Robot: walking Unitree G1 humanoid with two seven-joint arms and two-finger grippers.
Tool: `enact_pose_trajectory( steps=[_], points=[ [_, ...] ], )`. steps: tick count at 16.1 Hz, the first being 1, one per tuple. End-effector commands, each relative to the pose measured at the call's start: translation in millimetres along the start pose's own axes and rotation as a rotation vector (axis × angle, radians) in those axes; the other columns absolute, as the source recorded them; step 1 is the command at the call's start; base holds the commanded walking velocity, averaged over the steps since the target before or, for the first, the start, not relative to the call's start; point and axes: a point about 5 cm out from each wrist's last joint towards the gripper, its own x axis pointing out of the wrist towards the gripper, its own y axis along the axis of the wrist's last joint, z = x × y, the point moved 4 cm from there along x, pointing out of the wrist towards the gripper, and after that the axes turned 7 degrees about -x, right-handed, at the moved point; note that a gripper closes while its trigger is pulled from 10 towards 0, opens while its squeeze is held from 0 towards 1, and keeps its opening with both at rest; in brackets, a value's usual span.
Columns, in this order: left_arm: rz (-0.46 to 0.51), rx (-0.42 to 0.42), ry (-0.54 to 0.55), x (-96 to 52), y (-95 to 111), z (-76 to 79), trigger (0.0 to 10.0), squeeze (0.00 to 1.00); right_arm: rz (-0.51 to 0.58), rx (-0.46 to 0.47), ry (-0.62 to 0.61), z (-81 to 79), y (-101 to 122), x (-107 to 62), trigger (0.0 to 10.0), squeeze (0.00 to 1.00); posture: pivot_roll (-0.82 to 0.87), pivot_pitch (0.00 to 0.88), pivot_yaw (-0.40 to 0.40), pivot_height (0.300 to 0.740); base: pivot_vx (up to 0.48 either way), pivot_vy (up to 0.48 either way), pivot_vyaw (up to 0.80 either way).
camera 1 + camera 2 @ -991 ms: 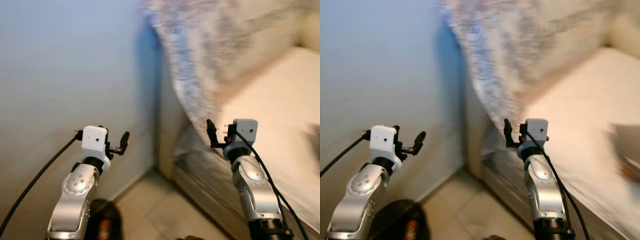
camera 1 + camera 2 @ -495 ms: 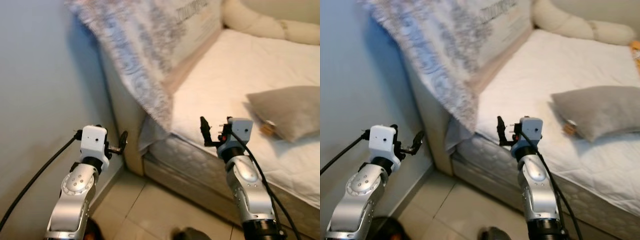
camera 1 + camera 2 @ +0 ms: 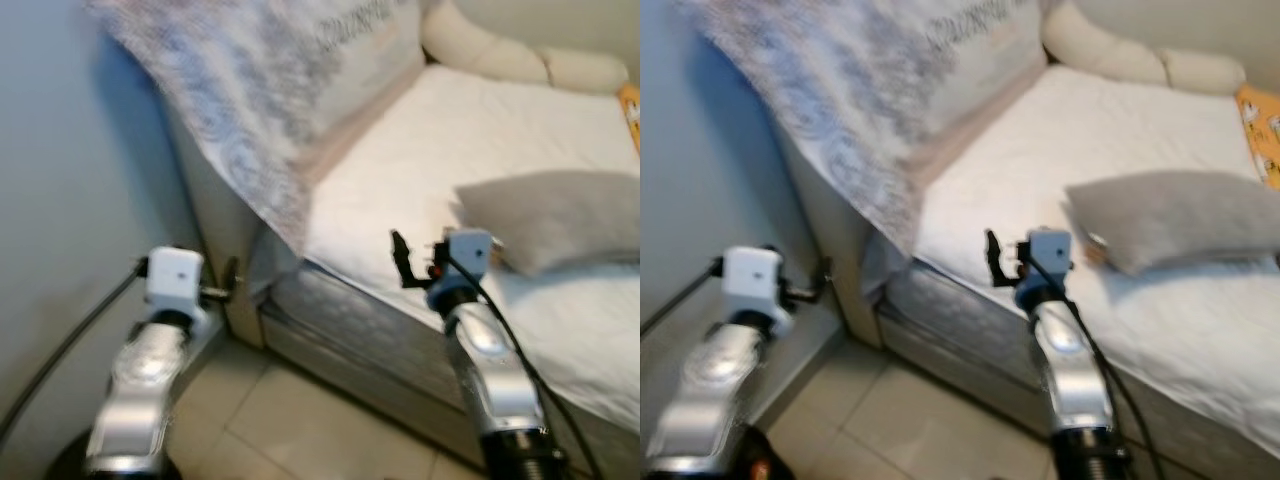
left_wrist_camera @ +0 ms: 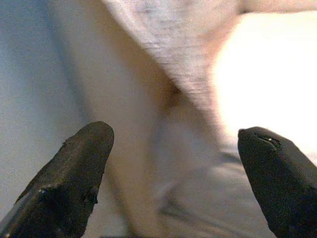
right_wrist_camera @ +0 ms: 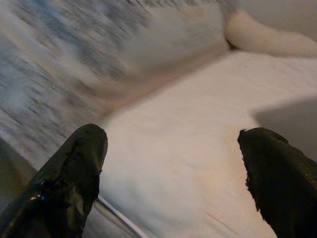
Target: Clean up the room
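The left gripper (image 4: 171,173), jaws released and empty, hangs near the wall (image 3: 60,200). A blurred patterned blanket (image 3: 260,90) drapes over the bed (image 3: 420,180) end. The right gripper (image 5: 171,173), jaws released, hovers at the mattress edge. A grey pillow (image 3: 1170,215) lies right, partly cut off.

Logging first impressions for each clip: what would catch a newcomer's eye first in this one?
Most striking is the bed with its white sheet, running from the middle of the head views off to the right, with a grey pillow lying on it. A patterned grey-and-white blanket drapes over the bed's end by the wall. Both arms are raised before it, the left gripper and right gripper open and empty.
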Motion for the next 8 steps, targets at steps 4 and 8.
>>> enact_pose_trajectory(
  steps=[4,8],
  points=[
    [0.044,0.031,-0.046,5.6,12,-0.2,10.0,0.56,-0.037,0.035,0.003,-0.6,-4,1.9,10.0,0.00,0.06,0.000,0.003,0.740,0.000,0.000,-0.60],
    [0.053,0.037,-0.059,8.9,15,0.3,10.0,0.56,-0.003,-0.047,-0.119,16.6,2,6.2,10.0,0.00,0.06,0.000,0.001,0.740,0.120,0.000,-0.80]
  ],
)
